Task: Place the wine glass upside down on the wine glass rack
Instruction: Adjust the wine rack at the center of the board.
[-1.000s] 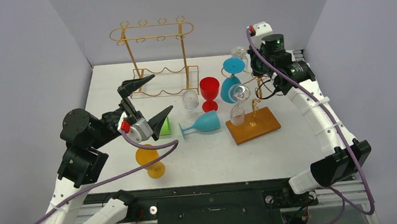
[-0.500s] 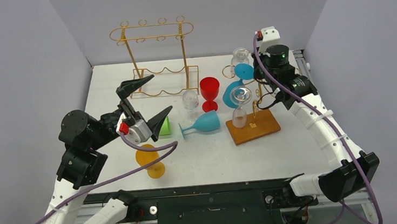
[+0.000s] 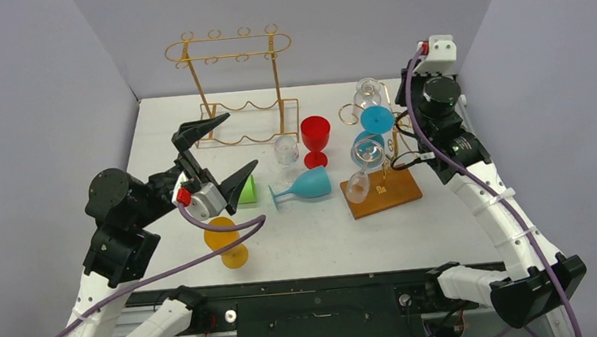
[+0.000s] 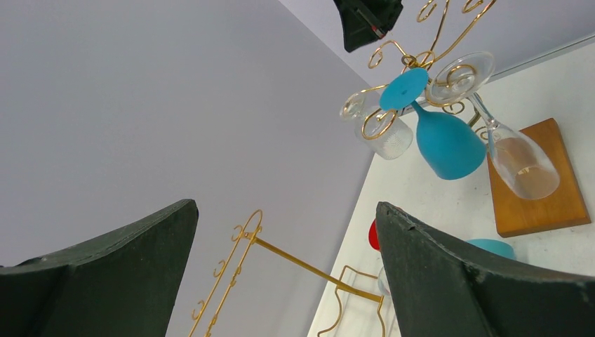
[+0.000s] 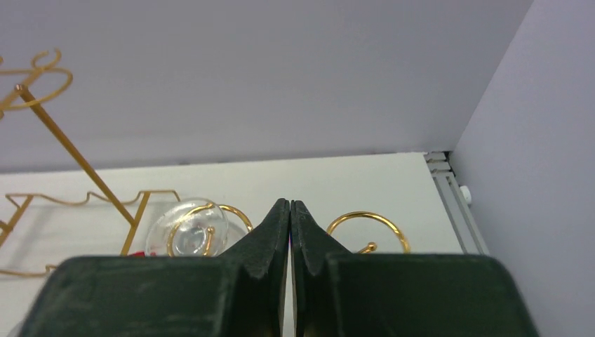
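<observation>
The wine glass rack, gold wire on a wooden base [image 3: 395, 194], stands at the right of the table. A blue wine glass [image 3: 375, 119] hangs from it upside down, between two clear glasses [image 3: 367, 91] that also hang there. The left wrist view shows the same blue glass [image 4: 445, 144] with its foot in a gold ring. My right gripper [image 5: 290, 203] is shut and empty, raised just right of the rack, above its rings. My left gripper [image 3: 244, 139] hovers open and empty over the table's left side.
A second blue glass [image 3: 305, 186] lies on its side mid-table. Behind it stand a red glass [image 3: 315, 138] and a small clear glass [image 3: 286, 149]. An orange glass [image 3: 225, 238] stands near the front, a green block [image 3: 247, 191] beside the left gripper. A tall gold rack [image 3: 228, 48] stands at the back.
My right arm has drawn back to the right, away from the rack. The hanging blue glass and the clear ones have shifted slightly right and nearer. The left arm has barely moved.
</observation>
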`<control>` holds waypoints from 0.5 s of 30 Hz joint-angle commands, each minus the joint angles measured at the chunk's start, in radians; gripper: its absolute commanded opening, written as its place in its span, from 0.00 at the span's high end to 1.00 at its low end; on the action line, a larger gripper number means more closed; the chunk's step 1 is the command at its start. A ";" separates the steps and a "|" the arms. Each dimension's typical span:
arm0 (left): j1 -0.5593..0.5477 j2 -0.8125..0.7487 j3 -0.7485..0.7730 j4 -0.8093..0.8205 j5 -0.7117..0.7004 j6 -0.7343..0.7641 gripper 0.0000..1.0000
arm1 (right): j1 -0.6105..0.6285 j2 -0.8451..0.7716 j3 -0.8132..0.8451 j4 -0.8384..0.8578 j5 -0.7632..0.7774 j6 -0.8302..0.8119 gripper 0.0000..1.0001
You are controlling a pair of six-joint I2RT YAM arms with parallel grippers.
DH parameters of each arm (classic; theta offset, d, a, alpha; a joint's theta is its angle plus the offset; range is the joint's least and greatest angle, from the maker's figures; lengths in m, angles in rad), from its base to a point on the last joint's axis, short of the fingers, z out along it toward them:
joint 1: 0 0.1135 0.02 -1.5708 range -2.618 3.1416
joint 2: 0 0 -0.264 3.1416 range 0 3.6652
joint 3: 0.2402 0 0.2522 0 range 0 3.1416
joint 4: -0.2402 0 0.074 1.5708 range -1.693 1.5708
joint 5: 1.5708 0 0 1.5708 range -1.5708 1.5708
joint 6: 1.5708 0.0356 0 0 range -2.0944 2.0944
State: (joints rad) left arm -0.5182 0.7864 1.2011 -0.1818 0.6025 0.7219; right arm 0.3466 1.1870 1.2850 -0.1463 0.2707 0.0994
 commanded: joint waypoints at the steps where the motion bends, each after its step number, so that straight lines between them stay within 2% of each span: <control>1: -0.005 -0.009 0.005 0.037 -0.008 0.007 0.04 | -0.005 -0.048 -0.011 0.167 0.095 0.007 1.00; 12: -0.006 -0.016 -0.006 0.026 -0.022 -0.015 0.04 | -0.008 -0.082 0.000 0.042 -0.011 0.038 1.00; 13: -0.005 -0.014 -0.008 0.033 -0.033 -0.042 0.04 | -0.005 -0.091 0.004 0.024 -0.028 0.042 0.98; 15: -0.006 -0.008 -0.012 0.038 -0.069 -0.106 0.04 | 0.010 -0.111 0.016 -0.015 -0.056 0.050 0.87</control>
State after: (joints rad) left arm -0.5182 0.7784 1.1973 -0.1799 0.5941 0.7082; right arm 0.3462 1.1389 1.2781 -0.1078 0.2852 0.1249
